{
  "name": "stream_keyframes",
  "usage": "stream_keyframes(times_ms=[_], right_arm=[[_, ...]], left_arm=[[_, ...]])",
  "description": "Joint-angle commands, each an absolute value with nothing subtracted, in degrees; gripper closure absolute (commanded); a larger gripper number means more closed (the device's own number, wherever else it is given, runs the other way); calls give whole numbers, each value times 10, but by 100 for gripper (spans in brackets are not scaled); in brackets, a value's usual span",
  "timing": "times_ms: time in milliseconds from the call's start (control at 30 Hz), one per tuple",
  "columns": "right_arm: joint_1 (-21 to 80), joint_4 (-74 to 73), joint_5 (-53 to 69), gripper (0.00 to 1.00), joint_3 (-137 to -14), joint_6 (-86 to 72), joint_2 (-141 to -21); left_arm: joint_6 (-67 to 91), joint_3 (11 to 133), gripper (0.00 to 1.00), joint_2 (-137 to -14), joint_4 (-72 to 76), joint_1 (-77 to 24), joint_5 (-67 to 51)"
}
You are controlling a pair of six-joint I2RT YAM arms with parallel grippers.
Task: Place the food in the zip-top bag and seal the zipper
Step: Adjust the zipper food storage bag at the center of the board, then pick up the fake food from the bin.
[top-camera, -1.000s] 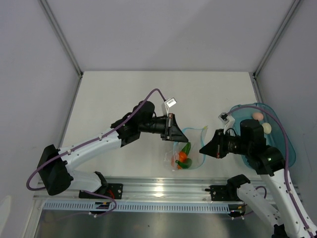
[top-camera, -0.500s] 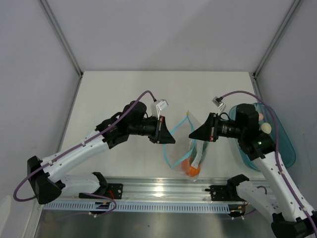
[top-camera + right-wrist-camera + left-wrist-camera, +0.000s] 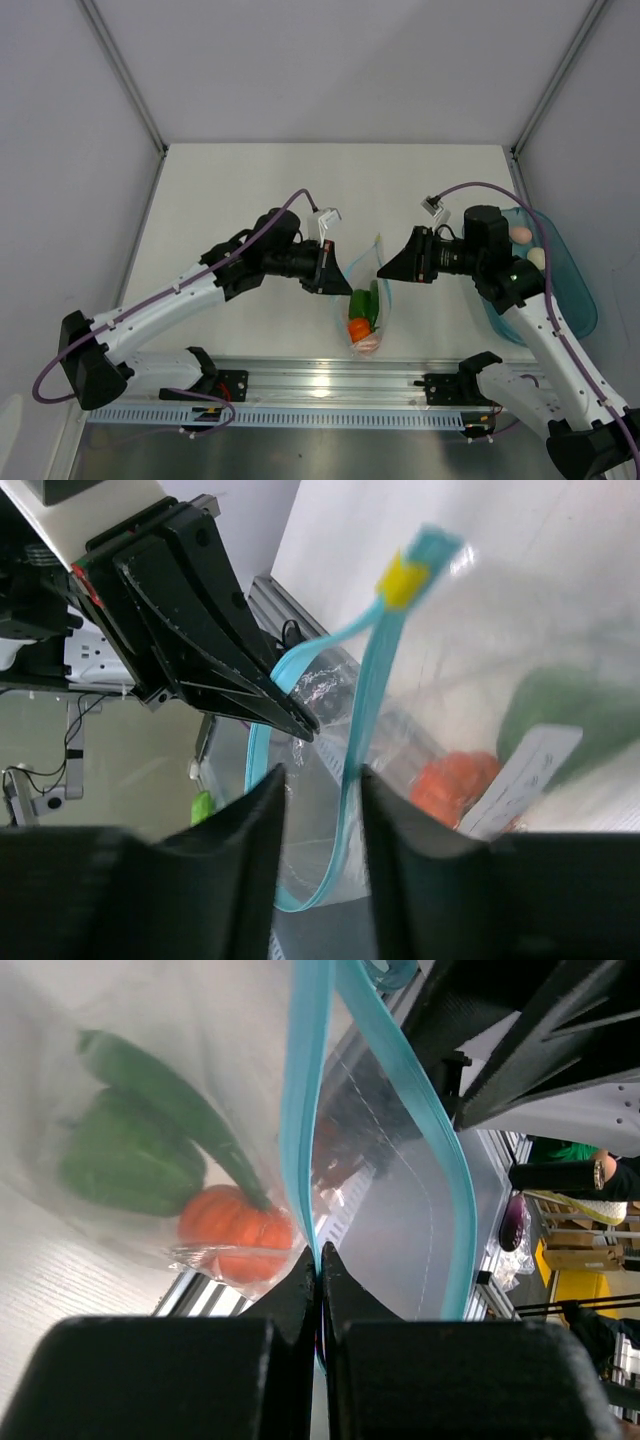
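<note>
The zip-top bag [image 3: 372, 318] hangs between my two grippers above the table's front edge. Inside it are the green pepper-like food [image 3: 362, 302] and the orange-red round food [image 3: 358, 329]. My left gripper [image 3: 343, 283] is shut on the teal-blue zipper [image 3: 305, 1110], pinching it at the jaw tips [image 3: 319, 1260]. My right gripper [image 3: 382, 270] is open, and the zipper [image 3: 365, 700] runs down between its parted fingers [image 3: 320, 772]. The bag's mouth gapes in a loop. Two pale egg-shaped foods [image 3: 520, 233] [image 3: 537, 258] lie in the tray.
A translucent teal tray [image 3: 585, 300] sits at the right edge of the table, behind my right arm. An aluminium rail [image 3: 330, 380] runs along the near edge, below the hanging bag. A white label [image 3: 520, 770] is on the bag's wall.
The bag now hangs narrower between the grippers. My right arm swung in toward the bag. The food has settled toward the bag's bottom.
</note>
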State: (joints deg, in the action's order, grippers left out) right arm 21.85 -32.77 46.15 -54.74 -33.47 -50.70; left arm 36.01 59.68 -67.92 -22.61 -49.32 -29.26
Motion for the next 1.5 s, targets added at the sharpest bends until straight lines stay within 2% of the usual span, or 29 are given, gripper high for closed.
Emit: stream_keyframes(times_ms=[0,33,67,300,333,400,433,500,667,1000,1167,1300,1467], right_arm=[[222,-332,451,57,-562,-316,-512],[223,-339,444,47,-566,-308,-511],[222,-344,440,43,-569,-302,-509],[219,-433,367,25,-663,-244,-516],[217,-442,346,19,-675,-243,-517],[213,-446,317,15,-704,-239,-519],[211,-449,303,7,-712,-238,-521],[203,-454,243,1,-734,-239,-529],[172,-448,56,1,-761,-281,-546],[70,-361,-305,1,-697,-399,-599],[19,-336,-390,1,-659,-483,-644],[16,-271,-507,1,-608,-520,-693],[13,-288,-619,1,-598,-587,-770]], left_arm=[[366,589,100,-682,-187,-490,-312],[362,588,99,-681,-188,-490,-309],[360,590,99,-681,-194,-489,-304],[350,602,99,-679,-207,-482,-279],[350,601,99,-680,-207,-481,-279],[350,599,99,-686,-207,-480,-279],[352,600,99,-686,-206,-480,-279],[352,599,100,-688,-204,-480,-281],[355,594,99,-688,-201,-480,-284],[366,574,100,-679,-200,-480,-296],[360,577,99,-683,-214,-480,-295],[355,585,100,-690,-222,-480,-294],[350,599,99,-709,-232,-480,-293]])
